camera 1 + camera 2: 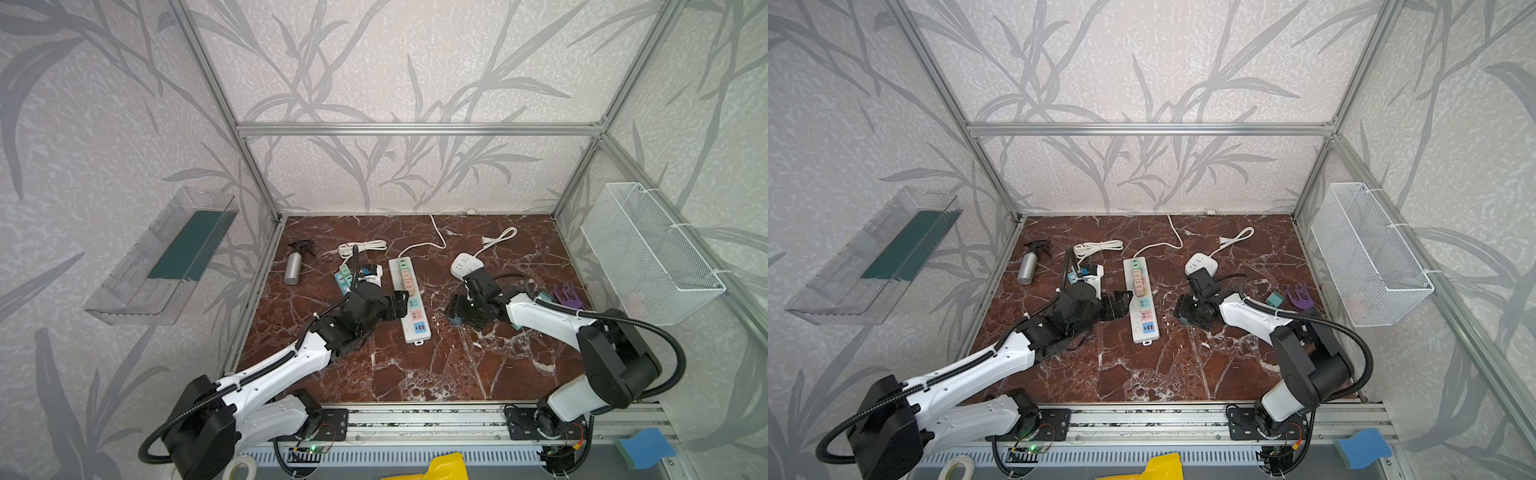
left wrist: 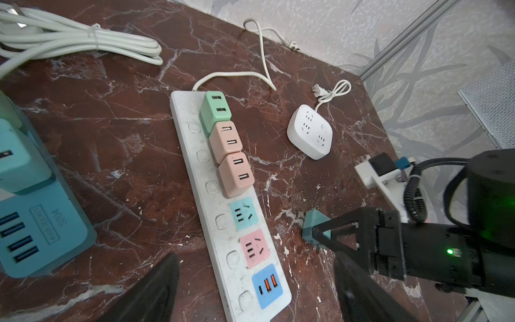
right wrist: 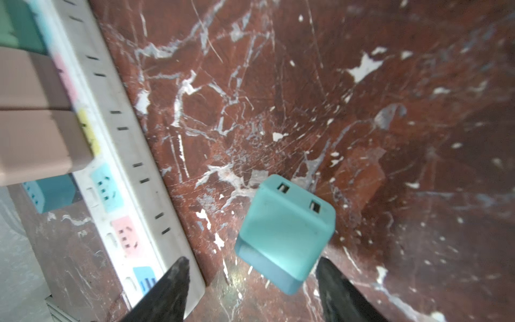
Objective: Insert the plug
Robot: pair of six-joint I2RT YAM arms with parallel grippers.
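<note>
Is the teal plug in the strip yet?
Out. The teal plug sits beside the power strip, prongs exposed; the strip's teal socket is empty.

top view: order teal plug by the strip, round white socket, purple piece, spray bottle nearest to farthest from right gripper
1. teal plug, between the fingers of the right gripper
2. round white socket, just behind it
3. purple piece, off to the right
4. spray bottle, far left

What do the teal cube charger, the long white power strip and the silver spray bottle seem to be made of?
Teal cube charger: matte plastic, probably; soft even sheen, rounded moulded edges.
Long white power strip: smooth plastic, scuffed and greyed with dirt.
Silver spray bottle: perhaps metal, dull grey sheen.
</note>
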